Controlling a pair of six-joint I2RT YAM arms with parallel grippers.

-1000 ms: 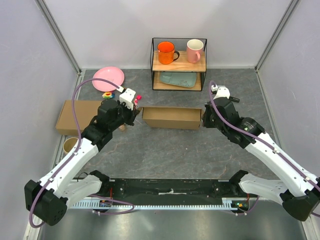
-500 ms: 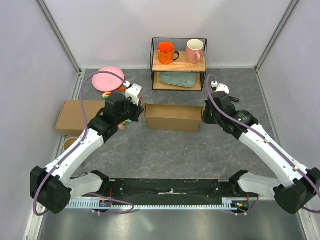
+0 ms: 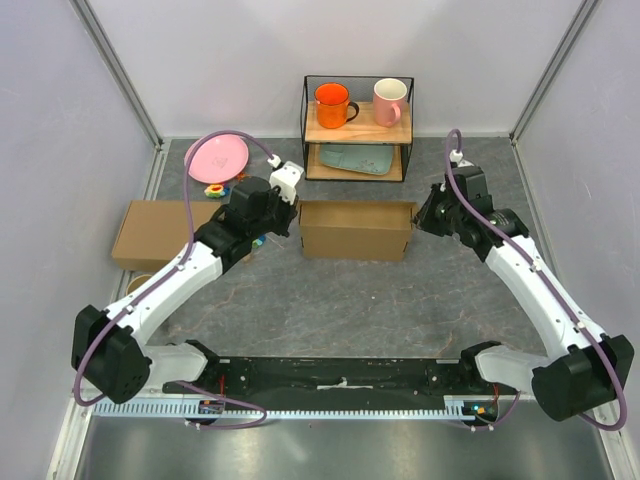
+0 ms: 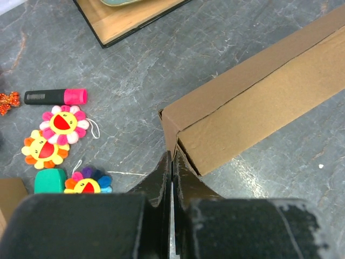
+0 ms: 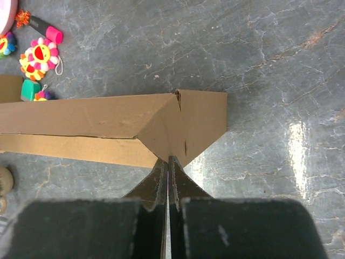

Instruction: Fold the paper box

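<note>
Two claws, the left claw (image 4: 171,162) and the right claw (image 5: 167,164), each shut on the thin cardboard, are gripping opposite ends of the paper box (image 3: 355,230), which is held up in the air above the desk (image 3: 330,310) before the wire shelf (image 3: 357,120).

A black wire shelf (image 3: 304,120) is standing at the back of a grey marbled table (image 3: 350,310). An orange mug (image 3: 331,104) and a pink mug (image 3: 389,100) are sitting side by side on its upper wooden board; a teal tray (image 3: 358,158) is lying on the lower one. Left of the shelf, a pink plate (image 3: 214,157) is resting near three smiling flower toys (image 4: 63,122), a pink-capped black marker (image 4: 55,96) and a green block (image 4: 49,181). A closed brown cardboard box (image 3: 155,230) is lying further left.
</note>
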